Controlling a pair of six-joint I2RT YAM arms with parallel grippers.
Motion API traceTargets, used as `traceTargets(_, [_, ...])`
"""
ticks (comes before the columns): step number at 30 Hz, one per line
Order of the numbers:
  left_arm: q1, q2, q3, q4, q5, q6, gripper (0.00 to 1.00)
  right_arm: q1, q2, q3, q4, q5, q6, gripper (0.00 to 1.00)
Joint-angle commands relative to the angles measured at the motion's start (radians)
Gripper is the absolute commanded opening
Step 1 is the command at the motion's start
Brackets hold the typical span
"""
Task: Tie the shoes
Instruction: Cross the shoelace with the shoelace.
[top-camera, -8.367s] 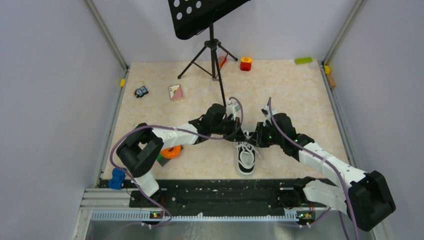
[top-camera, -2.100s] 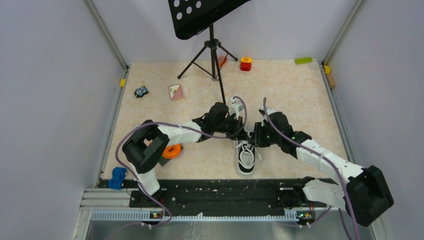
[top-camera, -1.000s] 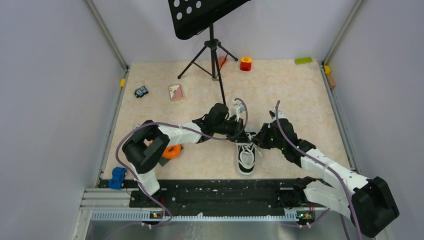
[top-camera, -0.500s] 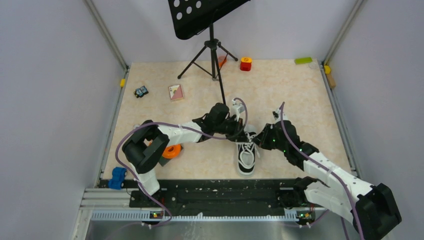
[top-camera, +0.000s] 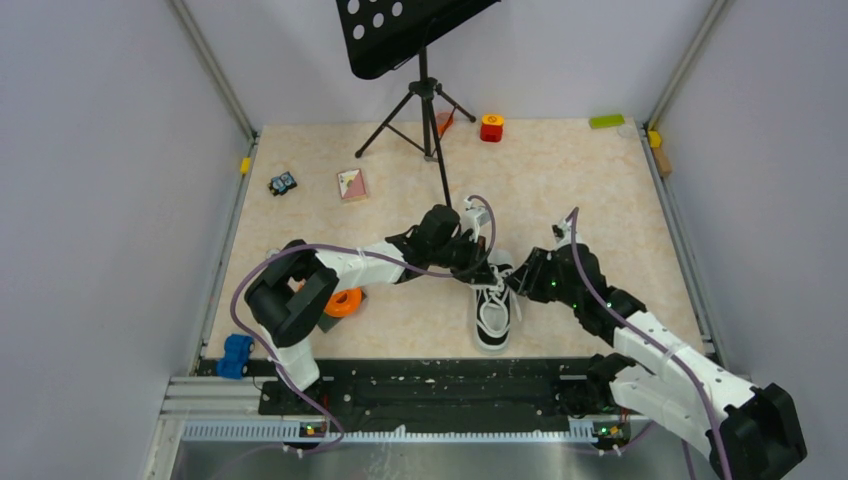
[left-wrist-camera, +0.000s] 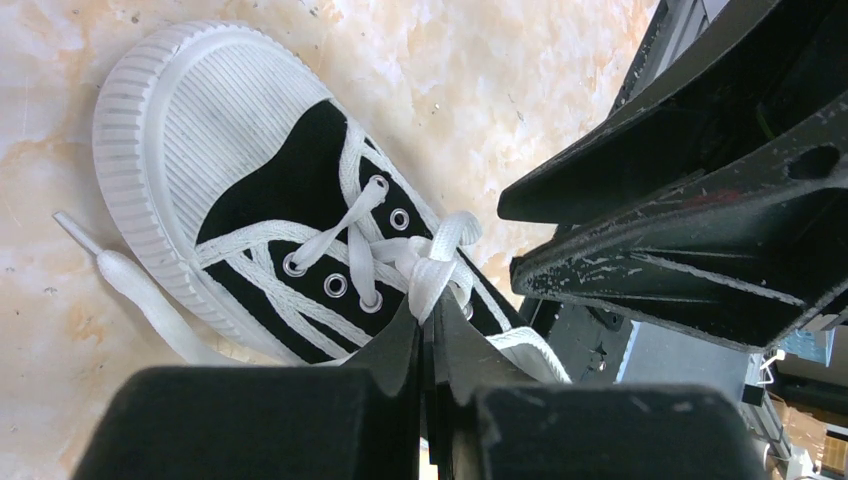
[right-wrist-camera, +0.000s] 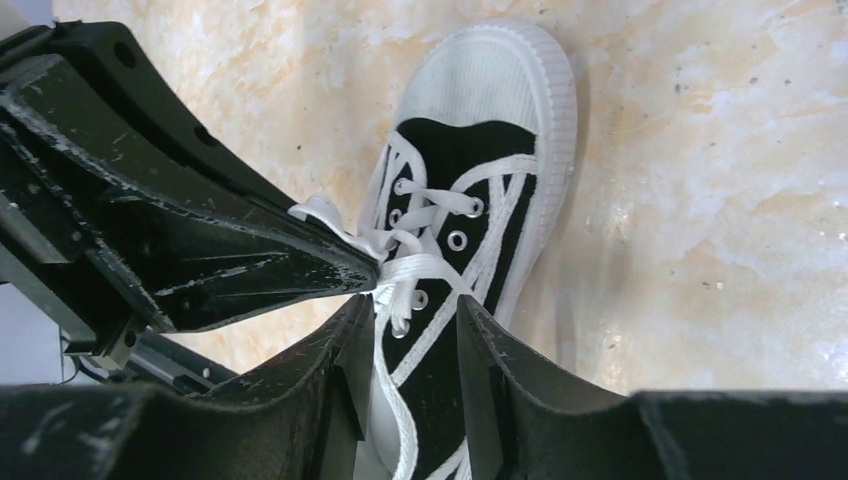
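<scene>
While both arms reach in over the beige marbled tabletop (top-camera: 600, 190), the small black canvas low-top sneaker with white rubber toe cap and white sole (top-camera: 492, 320) lies right beneath the two grippers. Its toe points away from the arm bases, and its heel end is in plain sight in the top view. The left gripper (left-wrist-camera: 428, 322) has its fingers pressed together, clamped on a bunched loop of the long white laces (left-wrist-camera: 437, 262). The loop is lifted off the tongue just above the upper eyelets. The right gripper (right-wrist-camera: 412, 310) faces it from the other side with its fingers standing apart. One strand of lace runs down the tongue through the gap between them, and neither finger visibly presses on it. In the right wrist view the left gripper's closed black tips come in from the side and meet the lace knot just ahead of the right gripper's fingers, almost touching them. In the left wrist view the right gripper's dark fingers fill the space just beyond the knot. One loose lace end (left-wrist-camera: 115, 275) lies flat on the tabletop beside the ribbed edge of the toe cap, away from both grippers. A black perforated music stand on a tripod (top-camera: 425, 90) rises well beyond the grippers on the far side. An orange ring (top-camera: 345, 302) sits near the left arm's elbow, well apart from the left gripper.
</scene>
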Motion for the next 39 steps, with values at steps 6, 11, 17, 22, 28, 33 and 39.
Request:
traceTargets(6, [-0.004,-0.004,0.031,0.016,0.004,0.016,0.0,-0.06,-0.021,0.019,-0.03,-0.02,-0.027,0.32])
traceTargets(11, [-0.004,-0.01,0.029,0.031,0.022,0.021,0.0,-0.121,0.0,0.014,-0.005,-0.078,-0.058,0.33])
traceTargets(17, [-0.003,-0.01,0.029,0.044,0.031,0.016,0.0,-0.146,0.098,0.017,0.059,-0.209,-0.103,0.33])
traceTargets(22, [-0.003,-0.019,0.025,0.045,0.02,0.015,0.0,-0.145,0.131,0.003,0.102,-0.238,-0.109,0.33])
traceTargets(28, [-0.003,-0.028,0.022,0.048,0.015,0.019,0.0,-0.146,0.137,0.012,0.115,-0.247,-0.129,0.09])
traceTargets(33, [-0.003,-0.027,0.023,0.05,0.018,0.015,0.0,-0.145,0.135,0.027,0.091,-0.272,-0.154,0.0])
traceTargets(39, [-0.002,-0.036,0.018,0.053,0.009,0.013,0.0,-0.146,0.102,0.043,0.061,-0.316,-0.155,0.0])
